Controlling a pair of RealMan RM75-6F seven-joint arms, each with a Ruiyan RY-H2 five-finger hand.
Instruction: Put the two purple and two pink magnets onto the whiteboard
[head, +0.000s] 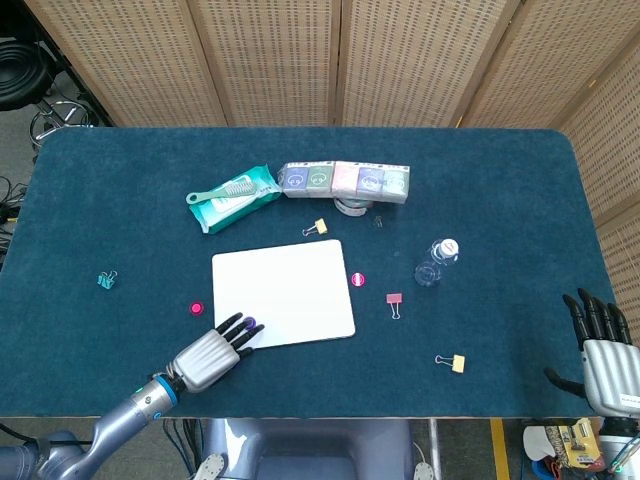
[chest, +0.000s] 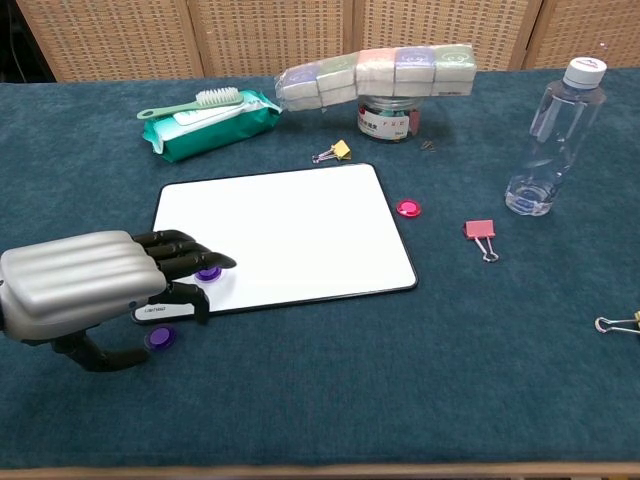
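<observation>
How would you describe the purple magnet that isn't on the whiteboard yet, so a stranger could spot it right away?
Start at the whiteboard in the middle of the blue table and go to its near left corner, where the robot's left hand hovers. Just off that corner, on the cloth below the hand, lies a small round purple magnet. Its twin sits on the white surface; this one is on the blue cloth.

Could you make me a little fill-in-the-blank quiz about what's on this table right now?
1. One purple magnet lies on the ____.
2. The other purple magnet lies on the blue table, under the ____ hand.
3. The scrubbing brush rests on a ____ packet.
4. The water bottle stands ____.

Answers: whiteboard; left; green; upright
</observation>
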